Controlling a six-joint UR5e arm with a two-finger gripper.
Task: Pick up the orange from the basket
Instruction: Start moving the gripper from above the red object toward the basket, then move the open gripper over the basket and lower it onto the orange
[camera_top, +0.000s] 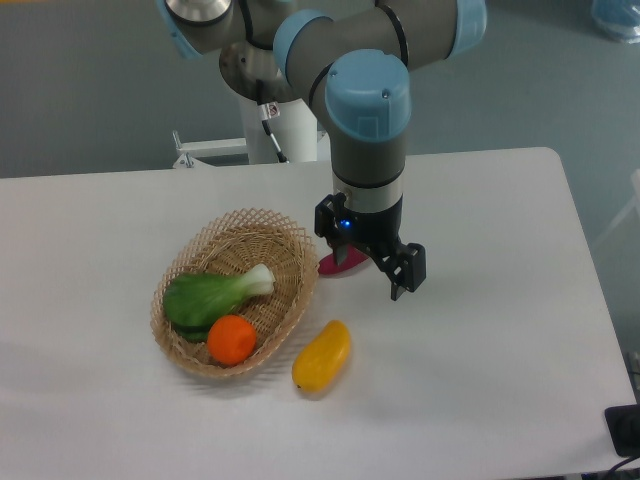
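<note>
The small round bright orange fruit (231, 339) sits at the near end of the shallow tan wicker basket (285, 235), against a green leafy vegetable (209, 297). The two-finger gripper (392, 268) hangs right of the basket, fingers spread, holding nothing. It should move left over the fruit, then come straight down, clear of the vegetable.

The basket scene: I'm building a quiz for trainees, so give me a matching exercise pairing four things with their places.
Things:
1. orange
2. green vegetable
3. yellow fruit
4. gripper

Places:
A. on the table, right of the basket
B. above the table, right of the basket
C. in the basket, near its front rim
D. in the basket, behind the orange

Pairs: 1-C, 2-D, 3-A, 4-B
</note>
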